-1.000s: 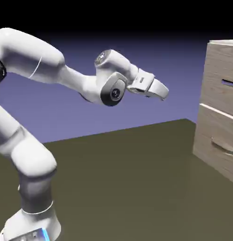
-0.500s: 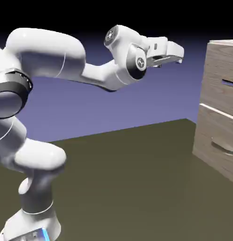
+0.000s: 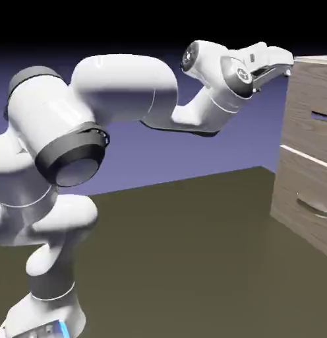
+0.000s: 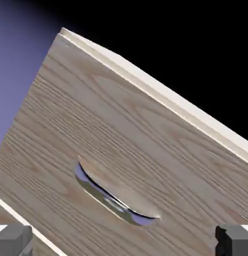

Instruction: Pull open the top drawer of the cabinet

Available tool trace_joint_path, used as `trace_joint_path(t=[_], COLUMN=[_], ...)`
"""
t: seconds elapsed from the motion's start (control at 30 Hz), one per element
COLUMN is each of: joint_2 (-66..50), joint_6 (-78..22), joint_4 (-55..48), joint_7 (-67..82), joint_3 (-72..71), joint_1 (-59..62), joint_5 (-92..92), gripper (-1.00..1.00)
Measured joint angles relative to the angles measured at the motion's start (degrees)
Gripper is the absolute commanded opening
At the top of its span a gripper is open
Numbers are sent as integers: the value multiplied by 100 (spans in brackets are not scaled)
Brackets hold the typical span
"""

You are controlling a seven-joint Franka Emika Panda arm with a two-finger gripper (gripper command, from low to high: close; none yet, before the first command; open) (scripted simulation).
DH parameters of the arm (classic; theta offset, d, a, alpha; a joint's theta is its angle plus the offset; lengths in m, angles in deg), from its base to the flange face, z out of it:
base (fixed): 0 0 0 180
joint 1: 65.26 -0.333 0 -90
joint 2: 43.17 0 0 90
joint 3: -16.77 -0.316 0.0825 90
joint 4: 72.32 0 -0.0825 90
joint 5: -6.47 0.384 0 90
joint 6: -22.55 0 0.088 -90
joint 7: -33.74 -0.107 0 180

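Observation:
The cabinet [image 3: 306,173] stands at the exterior view's right edge, light wood-grain, cut off by the frame. Its top drawer [image 3: 308,99] is flush with the body, and its silver handle [image 3: 322,117] shows as a short bar. My gripper [image 3: 283,66] hangs high beside the cabinet's upper left corner, pointing at the drawer front and apart from it. In the hand view the top drawer [image 4: 111,135] fills the frame at a tilt, its handle [image 4: 116,197] low in the middle. Both grey fingertips [image 4: 13,240] sit far apart at the bottom corners, open, with nothing between them.
Below the top drawer is a lower drawer [image 3: 299,198] with a curved silver handle [image 3: 314,208]. The dark olive table [image 3: 192,251] stretches from the robot's base to the cabinet. My bent elbow [image 3: 67,152] bulges large at the exterior view's left.
The arm has lifted and swung right, carrying the gripper from mid-frame up to the cabinet's top corner. The jaws have stayed open and the drawer has not moved.

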State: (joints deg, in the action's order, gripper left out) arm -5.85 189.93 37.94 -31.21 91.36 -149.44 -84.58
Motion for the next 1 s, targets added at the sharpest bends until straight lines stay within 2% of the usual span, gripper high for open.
trace_joint_path(t=[1.0], joint_2=[333], joint_6=[-474], joint_4=[-3631], joint_7=[-1609], joint_3=[5338], joint_1=[-5975], joint_5=[-6516], gripper=[0])
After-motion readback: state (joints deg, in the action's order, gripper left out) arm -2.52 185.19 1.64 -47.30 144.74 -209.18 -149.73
